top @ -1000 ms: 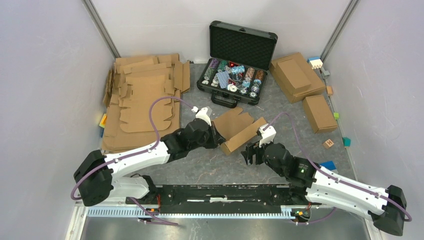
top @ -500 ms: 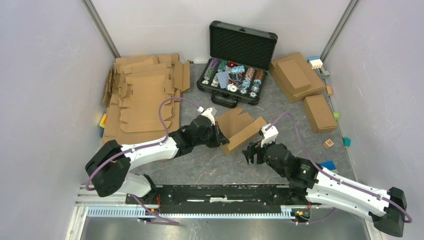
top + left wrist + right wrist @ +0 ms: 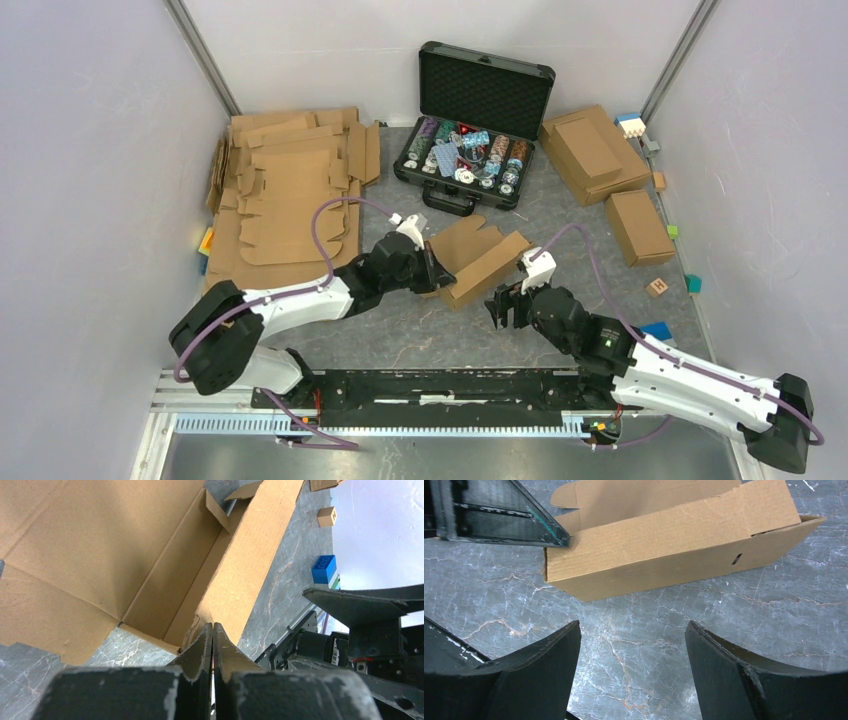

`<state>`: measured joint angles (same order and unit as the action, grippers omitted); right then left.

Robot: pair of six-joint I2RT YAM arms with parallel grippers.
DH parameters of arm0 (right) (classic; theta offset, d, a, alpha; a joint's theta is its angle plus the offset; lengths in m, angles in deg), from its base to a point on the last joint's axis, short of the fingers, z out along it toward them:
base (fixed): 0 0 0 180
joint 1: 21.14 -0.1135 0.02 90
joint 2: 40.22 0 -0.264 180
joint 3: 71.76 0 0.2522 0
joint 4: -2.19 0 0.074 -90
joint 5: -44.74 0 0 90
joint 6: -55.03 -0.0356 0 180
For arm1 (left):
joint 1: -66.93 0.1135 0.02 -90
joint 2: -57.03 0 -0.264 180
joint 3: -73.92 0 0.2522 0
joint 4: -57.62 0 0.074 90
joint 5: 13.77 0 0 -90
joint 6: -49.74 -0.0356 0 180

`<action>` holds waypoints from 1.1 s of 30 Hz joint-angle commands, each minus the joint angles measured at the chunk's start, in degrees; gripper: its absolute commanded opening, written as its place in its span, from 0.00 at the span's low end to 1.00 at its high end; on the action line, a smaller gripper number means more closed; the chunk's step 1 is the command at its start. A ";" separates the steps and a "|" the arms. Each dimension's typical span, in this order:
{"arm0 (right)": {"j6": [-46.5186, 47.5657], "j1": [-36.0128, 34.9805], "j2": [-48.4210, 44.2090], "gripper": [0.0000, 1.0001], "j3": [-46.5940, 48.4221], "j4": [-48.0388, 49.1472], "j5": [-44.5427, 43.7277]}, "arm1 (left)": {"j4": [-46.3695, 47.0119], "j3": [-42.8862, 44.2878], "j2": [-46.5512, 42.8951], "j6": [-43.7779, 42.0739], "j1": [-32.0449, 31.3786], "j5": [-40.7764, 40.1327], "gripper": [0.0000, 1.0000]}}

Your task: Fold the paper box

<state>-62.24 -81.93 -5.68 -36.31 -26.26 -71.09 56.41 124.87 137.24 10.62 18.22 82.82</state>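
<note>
Two arms close on the paper box (image 3: 480,255), and over the past second only the left one has really moved. Its shoulder and elbow have swung in toward the work, while the left gripper (image 3: 212,630) has kept its place, jaws pressed flat together with their tips against the near-end corner of the box's raised long wall. No sliver of card is nipped between them. The box itself has barely shifted. It sits directly ahead of both grippers, its one standing wall between them, and the back panel with its rounded flaps lies flat on the far side of that wall from the right gripper (image 3: 633,630). That gripper hangs low over the grey table (image 3: 634,605) just short of the wall, jaws spread wide on nothing, much as it was. The change reads as a re-posing of the left arm for leverage rather than a fold. The job looks about midway, with one wall up and the ends and lid still to close.
</note>
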 commanded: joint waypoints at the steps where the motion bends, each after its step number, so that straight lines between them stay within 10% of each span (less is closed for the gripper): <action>1: 1.33 -0.14 1.24 0.82 3.44 -0.21 -2.31 | -6.81 1.82 -3.78 -3.91 0.02 1.70 0.07; 15: 7.26 -0.11 13.74 0.73 12.68 2.42 -2.45 | -16.49 -0.37 -16.12 -5.05 0.02 -2.44 0.35; 21: 8.16 0.50 20.18 0.51 13.65 6.06 -5.32 | -18.67 -2.94 -18.92 -5.08 0.56 -5.65 0.42; 26: 9.22 3.15 23.97 0.04 13.73 8.02 -3.88 | -19.97 -4.95 -21.07 -5.13 2.38 -5.69 0.42; 33: 10.71 5.45 26.56 0.00 13.94 11.09 -0.65 | -21.25 -5.60 -23.55 -5.69 3.42 -6.02 0.42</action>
<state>-53.08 -77.23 20.51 -24.51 -19.80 -73.25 35.91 119.28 115.42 7.21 21.12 77.79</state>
